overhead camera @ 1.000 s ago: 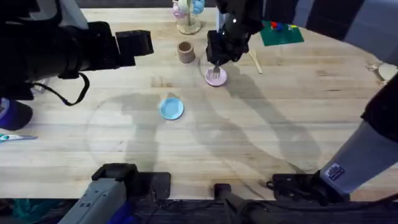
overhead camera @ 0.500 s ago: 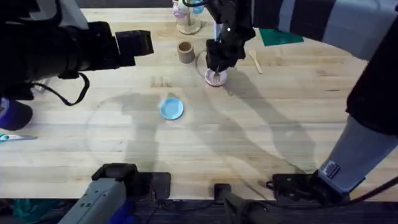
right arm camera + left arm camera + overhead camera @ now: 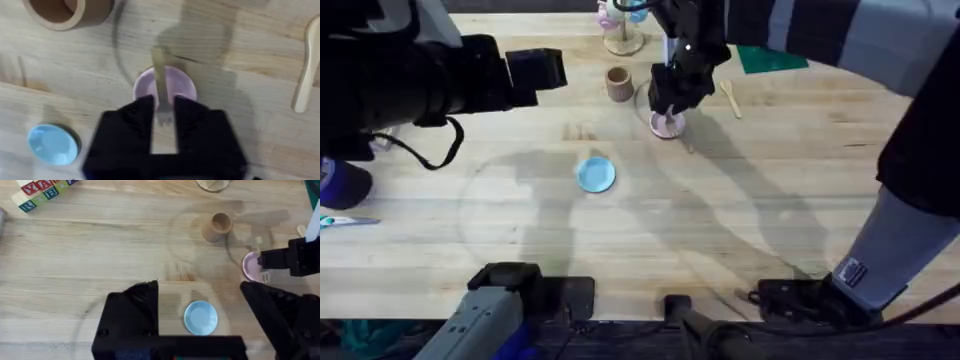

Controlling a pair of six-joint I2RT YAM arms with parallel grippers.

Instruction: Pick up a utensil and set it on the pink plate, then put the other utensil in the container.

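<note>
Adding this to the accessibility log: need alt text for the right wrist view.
The right gripper hangs over the pink plate, fingers open on either side of the wooden fork, which lies across the plate with its tines between the fingers. On the wooden table around it are a tan cup, a wooden spoon and a blue plate.

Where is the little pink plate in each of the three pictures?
Overhead: the pink plate lies far up the table, under the right gripper.
Left wrist: it shows at the right side, half hidden by that gripper.
Right wrist: it sits mid-picture, just past the fingers, with the fork lying across it.
Shared landmark: the brown cup beside the plate, seen in all three views.
</note>
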